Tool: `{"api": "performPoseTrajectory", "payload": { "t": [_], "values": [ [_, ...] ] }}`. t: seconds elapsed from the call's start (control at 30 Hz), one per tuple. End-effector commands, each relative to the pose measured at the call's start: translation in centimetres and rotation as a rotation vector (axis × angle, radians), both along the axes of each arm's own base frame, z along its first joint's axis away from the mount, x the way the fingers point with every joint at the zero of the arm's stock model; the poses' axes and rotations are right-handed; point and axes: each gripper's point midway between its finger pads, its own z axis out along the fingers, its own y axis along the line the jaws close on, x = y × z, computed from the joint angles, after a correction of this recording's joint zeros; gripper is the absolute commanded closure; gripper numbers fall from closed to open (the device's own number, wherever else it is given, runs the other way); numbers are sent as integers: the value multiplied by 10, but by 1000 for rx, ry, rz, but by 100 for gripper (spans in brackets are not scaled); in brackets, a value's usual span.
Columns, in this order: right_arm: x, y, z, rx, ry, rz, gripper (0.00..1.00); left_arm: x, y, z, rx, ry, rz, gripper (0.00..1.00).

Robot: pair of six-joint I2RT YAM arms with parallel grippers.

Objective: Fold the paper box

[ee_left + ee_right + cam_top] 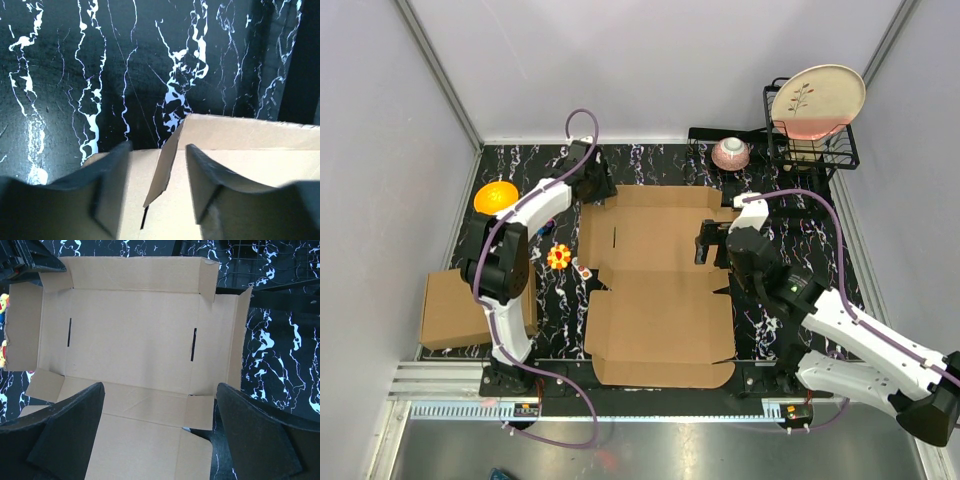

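Note:
The paper box (660,300) lies unfolded and nearly flat in the middle of the black marbled table. My left gripper (594,184) is at its far left corner. In the left wrist view the fingers (107,170) stand on either side of a raised corner flap (167,165) of the paper box (260,150), with a gap on each side. My right gripper (704,246) hovers over the box's right side. In the right wrist view it (160,405) is wide open above the panel (130,325), holding nothing.
An orange bowl (496,196) and a small flower toy (559,257) sit left of the box. A plain carton (455,308) stands at the table's left edge. At the back right are a pink bowl (731,153) and a wire rack (820,150) with a plate (817,100).

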Motion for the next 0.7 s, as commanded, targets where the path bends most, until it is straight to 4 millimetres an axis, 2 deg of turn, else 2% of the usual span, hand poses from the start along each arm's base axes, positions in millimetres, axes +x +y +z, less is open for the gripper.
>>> {"api": "performPoseTrajectory", "payload": {
  "t": [0.0, 0.07, 0.2, 0.3, 0.37, 0.43, 0.47, 0.5, 0.6, 0.63, 0.67],
  "values": [
    [1, -3, 30, 27, -58, 4, 0, 16, -4, 15, -15, -86, -6, 52],
    [0, -5, 30, 19, -63, 3, 0, 16, -3, 15, -18, -106, -9, 58],
    [1, -6, 32, 10, -68, -2, 0, 16, -2, 20, -4, -130, -25, 78],
    [2, -5, 30, 9, -65, -4, 0, 12, 0, 24, -1, -146, -29, 81],
    [3, -3, 30, 15, -60, -4, 0, 11, -1, 32, -5, -177, -37, 89],
    [3, -2, 29, 18, -56, -3, 0, 6, -1, 30, 3, -185, -46, 96],
    [4, -1, 29, 26, -57, -5, 0, 4, -1, 35, 1, -197, -46, 97],
    [4, -1, 29, 28, -55, -4, 0, -3, -2, 29, 10, -191, -57, 99],
    [5, 3, 28, 39, -53, 0, 0, -10, -8, 45, 2, -271, -85, 100],
    [5, 4, 29, 44, -54, 4, 0, -15, -8, 39, 1, -286, -96, 100],
    [5, 6, 30, 48, -53, 9, 1, -18, -10, 54, -13, -341, -106, 100]
  ]
}}
